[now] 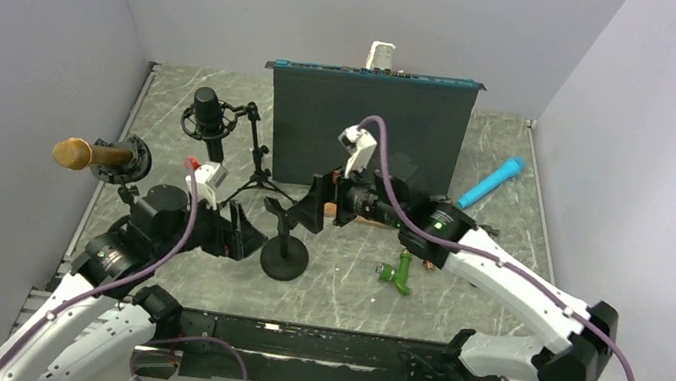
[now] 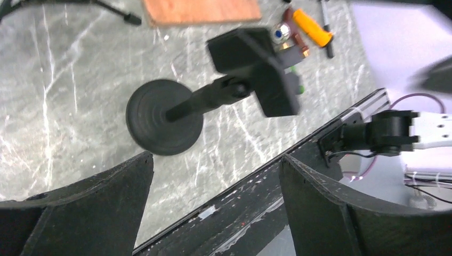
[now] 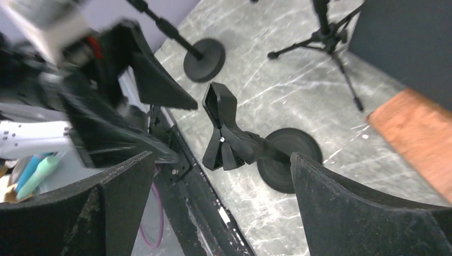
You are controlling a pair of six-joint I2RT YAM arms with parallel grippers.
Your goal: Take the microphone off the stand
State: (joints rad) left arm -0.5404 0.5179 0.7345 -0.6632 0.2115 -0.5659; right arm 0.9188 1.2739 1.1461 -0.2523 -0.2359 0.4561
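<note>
Grip is judged best on the stiff, smooth barrel of the gold microphone (image 1: pixel 89 154), left of the left gripper (image 2: pixel 216 157); it and the right gripper (image 3: pixel 221 156) are spread wide, empty.

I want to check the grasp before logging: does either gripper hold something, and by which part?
Nothing is held: the left gripper and the right gripper are both open and empty.

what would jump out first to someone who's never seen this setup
Probably the left gripper and right gripper, both open, facing each other across a short black stand mid-table whose clip holds nothing. Next come the colours: a gold microphone in a holder at the table's left edge, and a blue microphone at the back right beside the dark panel.
</note>
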